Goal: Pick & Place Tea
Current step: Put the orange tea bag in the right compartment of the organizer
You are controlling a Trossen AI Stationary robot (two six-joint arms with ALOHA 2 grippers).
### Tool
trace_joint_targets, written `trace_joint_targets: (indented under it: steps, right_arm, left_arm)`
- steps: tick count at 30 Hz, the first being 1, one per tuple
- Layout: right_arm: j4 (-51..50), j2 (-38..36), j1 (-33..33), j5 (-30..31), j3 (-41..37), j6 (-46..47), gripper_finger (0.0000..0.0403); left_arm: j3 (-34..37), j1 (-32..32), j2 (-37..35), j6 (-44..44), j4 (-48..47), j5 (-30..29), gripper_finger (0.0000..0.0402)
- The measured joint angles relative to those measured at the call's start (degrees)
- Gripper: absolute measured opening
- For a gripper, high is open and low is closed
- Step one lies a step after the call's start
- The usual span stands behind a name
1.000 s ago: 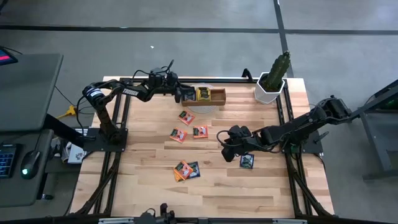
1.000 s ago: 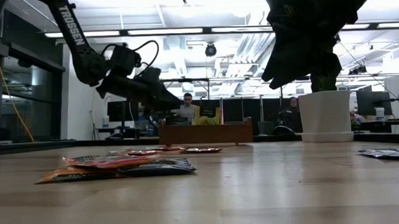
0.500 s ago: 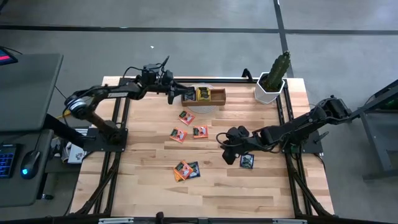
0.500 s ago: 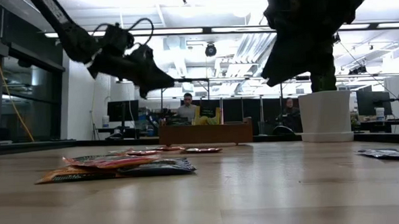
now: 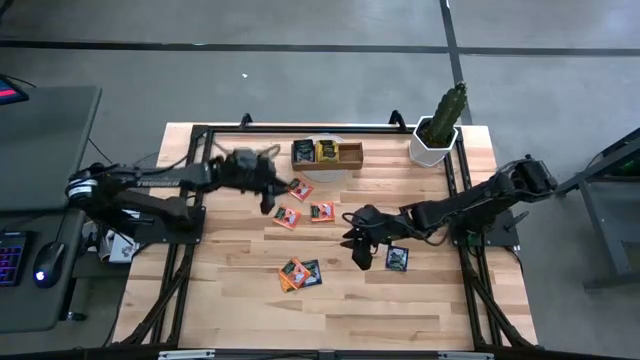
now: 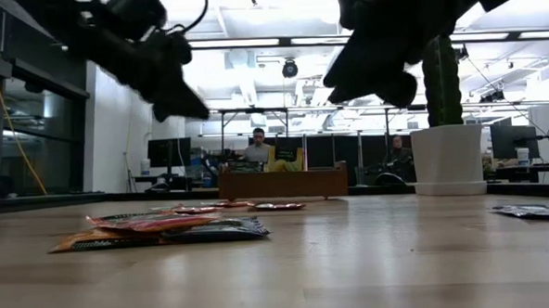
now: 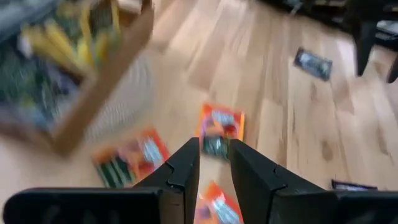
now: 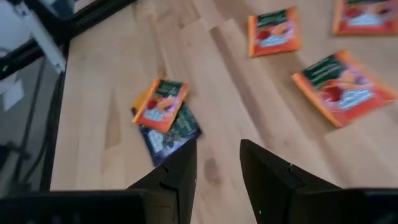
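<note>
Pale plank worktop [image 5: 240,300] inside a black frame, open office beyond in the low view. Noted at far edge: brown wooden tray [image 5: 352,153], several tea sachets already inside; white plant pot [image 5: 430,150] at far right corner. Loose tea as follows: three orange sachets [image 5: 287,216] clustered mid-worktop just in front of the tray; overlapped trio [image 5: 300,273], orange on yellow-orange and dark, nearer the front; single dark sachet [image 5: 397,258] to the right. Found above the worktop beside the orange cluster: left gripper [image 5: 266,193], fingers [image 7: 183,171] parted by a narrow gap, grasping nothing. Found between the cluster and the single dark sachet: right gripper [image 5: 357,243], fingers [image 8: 270,168] parted, likewise empty. Risks, as judgement only. First, a failed pick: flat foil lying flush on wood, hence little edge to catch and every chance of skidding a sachet along instead of lifting it. Second, too slim an opening on the left side for straddling a sachet unless widened before descent. Third, a double pick or a dragged neighbour at the overlapped trio, owing to the overlap. Fourth, contact between arms, both working near the middle with little room between them. Fifth, at delivery, a sachet dropped on the tray rim or into the wrong compartment, or the tray itself nudged by a low approach. Recommend one arm at a time and a steep, slow descent.
</note>
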State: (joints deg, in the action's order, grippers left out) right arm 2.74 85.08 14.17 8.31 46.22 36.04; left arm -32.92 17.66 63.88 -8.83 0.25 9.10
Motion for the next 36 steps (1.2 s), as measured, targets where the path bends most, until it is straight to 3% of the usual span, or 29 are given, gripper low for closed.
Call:
trace_joint_targets:
  steps: [7, 12, 17, 26, 31, 36]
  right_arm:
    - [8.46, 5.62, 0.01, -5.43, 0.0, -0.03, 0.0119]
    - [14.49, 9.3, -0.02, -9.3, 0.0, -0.13, 0.0119]
    - [16.46, 12.89, 0.01, -11.68, 2.41, -0.71, 0.0114]
    - [16.1, 20.54, -1.05, -15.83, 11.99, -1.33, 0.008]
    - [15.07, 24.14, -2.93, -22.43, 15.3, 1.36, 0.0081]
    - [11.97, 25.69, -4.02, -22.93, 17.22, 0.84, 0.0088]
  left_arm:
    - [7.0, -20.06, -4.66, -21.28, -0.4, -18.68, 0.0087]
    - [7.12, -34.03, -3.65, -32.16, 0.65, -31.16, 0.0087]
    - [7.18, -43.72, -0.23, -42.67, -0.39, -41.34, 0.0087]
    - [7.09, -52.23, 9.52, -58.62, 3.97, -43.17, 0.0087]
    - [5.98, -55.46, 14.56, -63.68, 8.63, -43.08, 0.0087]
    - [3.99, -56.9, 18.57, -64.74, 12.8, -41.33, 0.0087]
